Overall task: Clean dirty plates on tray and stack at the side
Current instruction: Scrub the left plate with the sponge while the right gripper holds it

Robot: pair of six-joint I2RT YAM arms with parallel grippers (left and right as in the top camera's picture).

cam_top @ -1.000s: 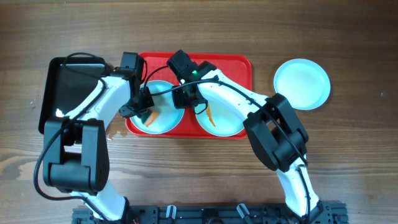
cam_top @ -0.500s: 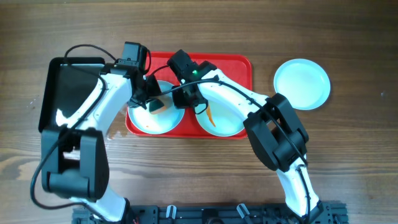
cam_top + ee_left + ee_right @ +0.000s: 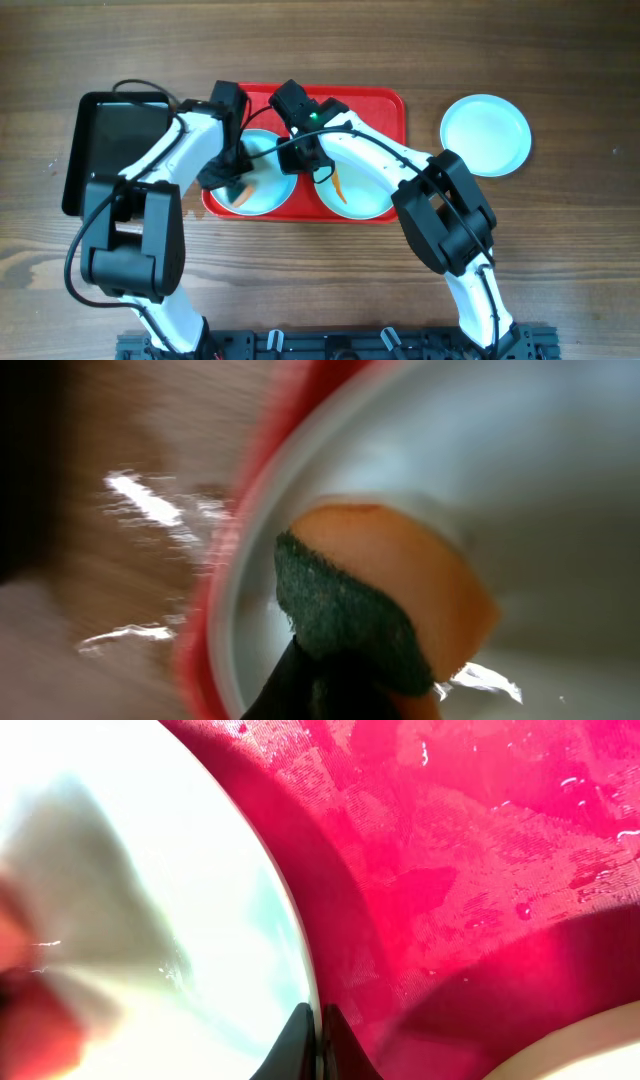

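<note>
Two pale plates lie on the red tray [image 3: 380, 105]. My left gripper [image 3: 231, 183] is shut on an orange sponge with a green scouring side [image 3: 385, 595] and presses it on the left plate [image 3: 268, 196], near its left rim. My right gripper [image 3: 303, 160] is shut on that plate's right rim; its jaws [image 3: 319, 1032] pinch the edge [image 3: 150, 900] above the tray [image 3: 470, 850]. The right plate [image 3: 368, 197] bears an orange smear [image 3: 341, 186]. A third plate [image 3: 485, 135], with no smear on it, lies on the table right of the tray.
A glossy black tray [image 3: 108, 150] lies left of the red tray, under my left arm. A wet patch [image 3: 186, 212] shines on the wood by the red tray's left front corner. Both arms cross over the red tray.
My left gripper swept the sponge up toward the middle of the left plate, then back down to its left rim. My right gripper kept its hold on the rim.
</note>
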